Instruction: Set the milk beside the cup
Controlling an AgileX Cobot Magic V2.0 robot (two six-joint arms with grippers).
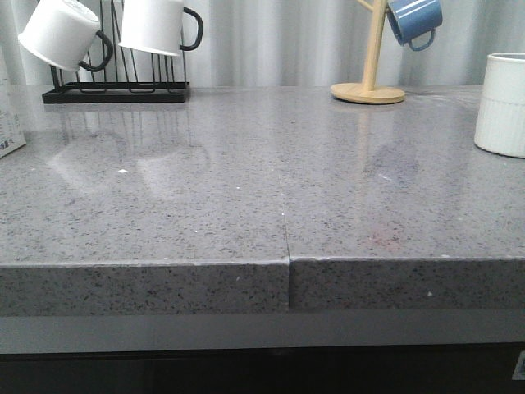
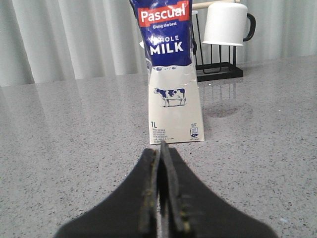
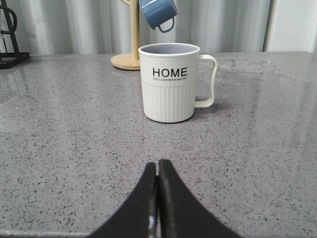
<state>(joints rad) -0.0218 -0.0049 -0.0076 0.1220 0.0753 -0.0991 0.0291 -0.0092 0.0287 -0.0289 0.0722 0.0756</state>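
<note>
Dead ahead of the pinched-together, empty left claw [image 2: 161, 198], the milk [image 2: 171, 74] looks heavy, smooth-sided and top-heavy; grip its lower body.

Closed left pincer [image 2: 161, 163] low over grey counter [image 2: 74, 134], upright milk carton [image 2: 171, 74] just ahead, white mug [image 2: 225, 24] behind

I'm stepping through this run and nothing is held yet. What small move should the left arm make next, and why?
Probably open the left gripper as it nears the milk. Its fingers are pressed together, the carton stands upright just ahead of them, untouched, and the cup stands on the opposite side of the counter, at the front view's right edge. The carton must be grasped first.
</note>
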